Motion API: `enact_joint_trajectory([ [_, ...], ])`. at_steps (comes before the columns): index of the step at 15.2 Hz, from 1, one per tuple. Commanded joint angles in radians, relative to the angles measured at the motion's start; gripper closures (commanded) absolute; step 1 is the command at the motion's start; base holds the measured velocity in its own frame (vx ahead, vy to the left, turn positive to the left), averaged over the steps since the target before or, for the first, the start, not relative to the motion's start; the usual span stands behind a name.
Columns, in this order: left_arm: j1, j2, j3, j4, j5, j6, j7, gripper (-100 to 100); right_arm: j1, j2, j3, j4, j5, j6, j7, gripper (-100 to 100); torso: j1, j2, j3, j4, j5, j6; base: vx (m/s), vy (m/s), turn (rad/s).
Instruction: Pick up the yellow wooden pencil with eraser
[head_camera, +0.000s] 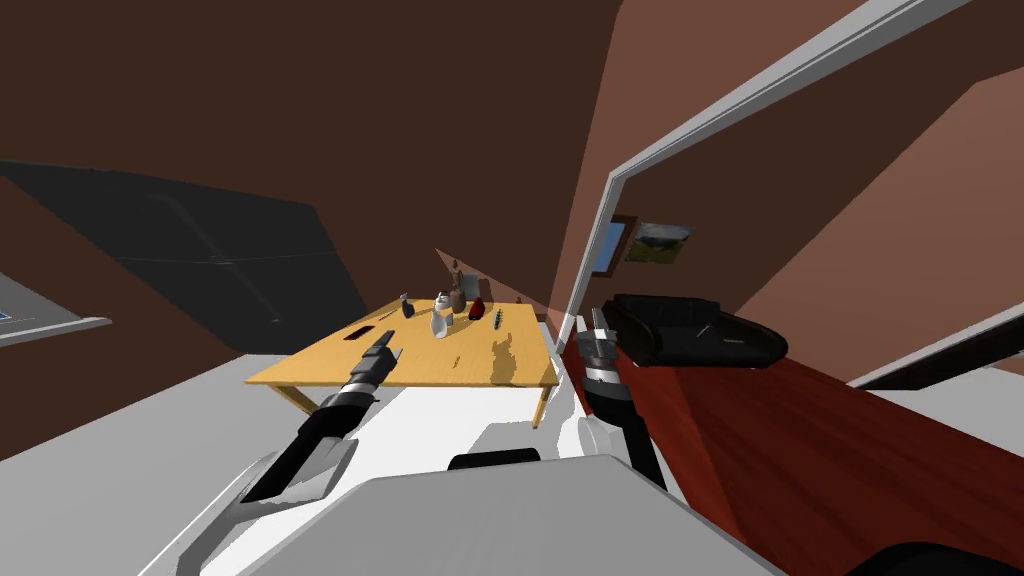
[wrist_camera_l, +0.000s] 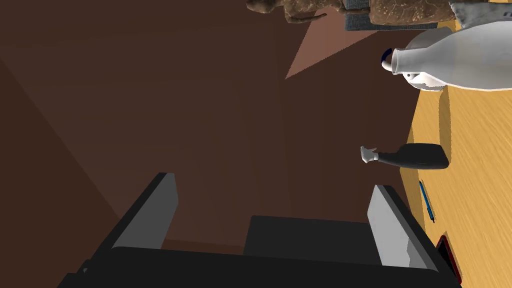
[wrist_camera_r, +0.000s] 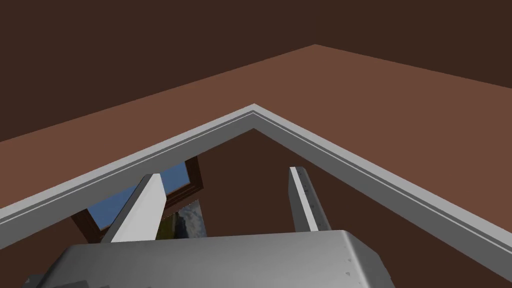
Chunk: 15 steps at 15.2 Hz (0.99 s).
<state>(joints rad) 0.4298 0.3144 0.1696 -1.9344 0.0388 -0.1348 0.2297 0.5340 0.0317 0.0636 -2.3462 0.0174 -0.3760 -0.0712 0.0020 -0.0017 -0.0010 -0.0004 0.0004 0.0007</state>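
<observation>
A thin short stick (head_camera: 457, 360), possibly the pencil, lies on the yellow table top (head_camera: 420, 365) towards its near edge; its colour is too small to tell. My left gripper (head_camera: 384, 347) hovers over the table's near left part, a little to the left of that stick. In the left wrist view the left gripper (wrist_camera_l: 272, 182) is open with nothing between its fingers, and a brown wall lies behind them. My right gripper (head_camera: 598, 322) is raised beside the table's right end. The right gripper (wrist_camera_r: 225, 172) is open and holds nothing.
On the table stand a white jug (wrist_camera_l: 460, 60), a dark bottle (wrist_camera_l: 415, 156), a blue pen (wrist_camera_l: 426, 201), a red-edged black slab (head_camera: 358, 333), a brown figure (head_camera: 458, 295) and a red object (head_camera: 477, 308). A black sofa (head_camera: 700, 335) stands beyond a white-framed opening (head_camera: 590, 270) on the right.
</observation>
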Motion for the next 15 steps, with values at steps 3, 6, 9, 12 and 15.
enact_joint_trajectory([
  [3, -0.022, 0.037, 0.04, 0.099, 0.03, 0.085, 0.084, -100, 0.0, 0.0, 0.0, 0.0, 0.0, 0.0, 0.0, 0, 0.0, 0.0, 0.0, 0.0, 0.0, -0.001, 0.009, 0.022, -0.355],
  [6, -0.033, 0.059, 0.065, 0.164, 0.05, 0.144, 0.133, -100, 0.0, 0.0, 0.0, 0.0, 0.0, 0.0, 0.0, 0, 0.0, 0.0, 0.0, 0.0, 0.0, -0.001, 0.01, 0.018, -0.142],
  [9, -0.045, 0.081, 0.091, 0.217, 0.07, 0.2, 0.184, -100, 0.0, 0.0, 0.0, 0.0, 0.0, 0.0, 0.0, 0, 0.0, 0.0, 0.0, 0.0, 0.0, -0.001, 0.007, 0.025, -0.279],
  [12, -0.057, 0.102, 0.118, 0.261, 0.091, 0.263, 0.234, -100, 0.0, 0.0, 0.0, 0.0, 0.0, 0.0, 0.0, 0, 0.0, 0.0, 0.0, 0.0, 0.0, -0.001, 0.006, 0.026, -0.25],
  [15, -0.057, 0.102, 0.118, 0.29, 0.091, 0.289, 0.253, -100, 0.0, 0.0, 0.0, 0.0, 0.0, 0.0, 0.0, 0, 0.0, 0.0, 0.0, 0.0, 0.0, -0.001, 0.007, 0.022, -0.17],
])
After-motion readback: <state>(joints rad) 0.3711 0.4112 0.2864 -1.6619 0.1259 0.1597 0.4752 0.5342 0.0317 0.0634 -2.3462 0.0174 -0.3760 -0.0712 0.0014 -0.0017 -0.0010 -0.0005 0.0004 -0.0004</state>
